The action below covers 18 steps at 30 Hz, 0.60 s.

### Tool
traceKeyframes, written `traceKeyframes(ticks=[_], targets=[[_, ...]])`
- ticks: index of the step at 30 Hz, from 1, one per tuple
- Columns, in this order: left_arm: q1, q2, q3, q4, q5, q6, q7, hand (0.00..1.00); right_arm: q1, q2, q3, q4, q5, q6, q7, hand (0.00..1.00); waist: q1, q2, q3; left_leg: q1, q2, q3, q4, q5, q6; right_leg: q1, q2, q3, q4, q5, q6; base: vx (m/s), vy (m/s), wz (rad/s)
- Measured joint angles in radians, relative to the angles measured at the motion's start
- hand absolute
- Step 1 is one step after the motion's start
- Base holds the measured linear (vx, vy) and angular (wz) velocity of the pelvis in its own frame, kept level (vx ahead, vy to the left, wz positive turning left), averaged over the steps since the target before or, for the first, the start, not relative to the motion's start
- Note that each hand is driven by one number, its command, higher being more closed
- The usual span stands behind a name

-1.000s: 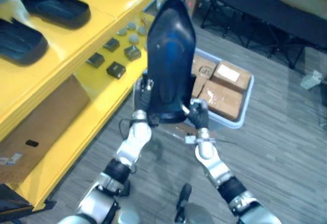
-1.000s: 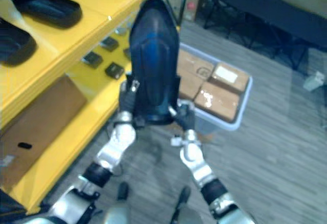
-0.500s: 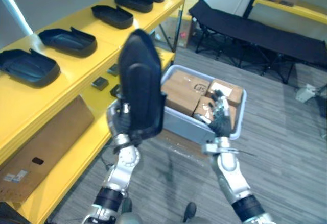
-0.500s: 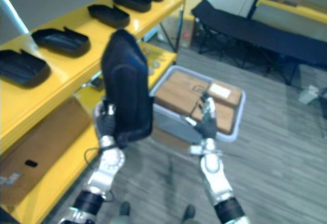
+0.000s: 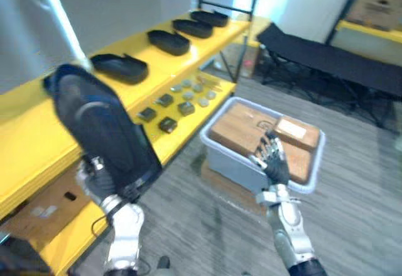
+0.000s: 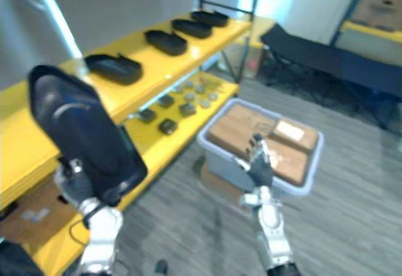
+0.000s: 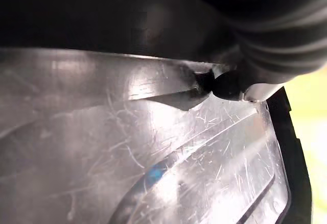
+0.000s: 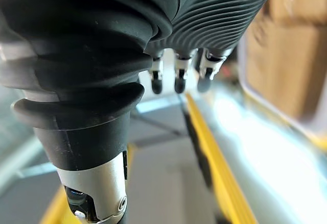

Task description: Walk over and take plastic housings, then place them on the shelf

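Left hand (image 5: pixel 94 176): I see its fingers gripping the lower end of the black plastic housing (image 5: pixel 100 131), held tilted in the air beside the yellow shelf (image 5: pixel 22 138). Right hand (image 5: pixel 274 161): fingers spread, empty, in front of the grey bin (image 5: pixel 229 161).

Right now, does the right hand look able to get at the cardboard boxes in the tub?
Probably yes: the right hand is open and empty, raised close before the tub, whose cardboard boxes lie uncovered.

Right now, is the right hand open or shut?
Open: the right hand has straight, spread fingers and holds nothing, by the bin. The housing is in the left hand.
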<state>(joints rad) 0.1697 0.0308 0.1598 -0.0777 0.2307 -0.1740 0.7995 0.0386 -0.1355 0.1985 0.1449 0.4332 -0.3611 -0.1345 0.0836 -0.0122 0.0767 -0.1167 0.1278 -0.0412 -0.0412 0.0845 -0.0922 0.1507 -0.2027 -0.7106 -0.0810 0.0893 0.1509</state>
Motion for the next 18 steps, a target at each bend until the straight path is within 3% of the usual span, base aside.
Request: traceKeyframes(ticks=[3,5,7,11,13,15,17,18], targets=[[0.091,-0.010,0.039,-0.012,-0.046,-0.019,-0.058,1.00,-0.006,-0.001,0.001,0.036,-0.038,0.008,-0.029,0.00,0.065,0.018,-0.004,-0.034,-0.019,-0.017,-0.011,0.067,-0.003,0.044,-0.009,-0.110,0.004,-0.008,0.013,0.04,0.131,1.26],[0.183,-0.042,0.121,-0.057,-0.100,-0.025,-0.069,1.00,-0.015,0.017,0.013,0.042,-0.066,0.009,-0.038,0.00,0.106,0.011,0.000,-0.034,-0.042,-0.040,-0.033,0.085,-0.006,0.050,-0.032,-0.139,0.038,-0.025,0.026,0.06,0.122,0.49],[0.239,-0.062,0.172,-0.101,-0.142,-0.041,-0.079,1.00,-0.030,0.017,0.025,0.047,-0.086,0.013,-0.037,0.00,0.128,-0.002,0.013,-0.024,-0.056,-0.046,-0.036,0.086,-0.005,0.061,-0.048,-0.142,0.055,-0.042,0.032,0.02,0.066,0.24],[0.283,-0.085,0.223,-0.214,-0.150,-0.095,-0.123,1.00,-0.043,0.021,0.051,0.040,-0.135,0.028,-0.044,0.00,0.131,-0.015,0.035,-0.027,-0.069,-0.089,-0.037,0.080,0.003,0.057,-0.061,-0.116,0.125,-0.111,0.021,-0.04,0.024,0.35],[0.257,-0.070,0.222,-0.269,-0.145,-0.131,-0.186,1.00,-0.012,0.021,0.055,0.019,-0.153,0.057,-0.086,0.00,0.098,-0.002,0.049,-0.052,-0.085,-0.160,-0.037,0.089,0.014,-0.010,-0.039,0.074,0.240,-0.237,-0.015,-0.13,-0.056,0.93],[0.232,-0.046,0.223,-0.278,-0.147,-0.155,-0.202,1.00,0.004,0.020,0.053,0.018,-0.153,0.061,-0.106,0.00,0.089,0.004,0.052,-0.077,-0.094,-0.195,-0.037,0.099,0.014,-0.061,-0.030,0.154,0.302,-0.290,-0.038,-0.10,-0.081,0.69],[0.170,0.011,0.228,-0.276,-0.194,-0.175,-0.223,1.00,0.014,0.018,0.017,0.017,-0.156,0.060,-0.130,0.00,0.087,0.011,0.073,-0.128,-0.101,-0.235,-0.037,0.122,0.002,-0.129,-0.034,0.195,0.377,-0.334,-0.022,-0.09,-0.093,0.55],[0.140,0.018,0.230,-0.276,-0.223,-0.180,-0.223,1.00,0.012,0.013,-0.010,0.017,-0.169,0.058,-0.129,0.00,0.087,0.036,0.116,-0.139,-0.100,-0.245,-0.037,0.131,0.004,-0.143,-0.035,0.190,0.399,-0.341,-0.015,-0.10,-0.080,0.29]])
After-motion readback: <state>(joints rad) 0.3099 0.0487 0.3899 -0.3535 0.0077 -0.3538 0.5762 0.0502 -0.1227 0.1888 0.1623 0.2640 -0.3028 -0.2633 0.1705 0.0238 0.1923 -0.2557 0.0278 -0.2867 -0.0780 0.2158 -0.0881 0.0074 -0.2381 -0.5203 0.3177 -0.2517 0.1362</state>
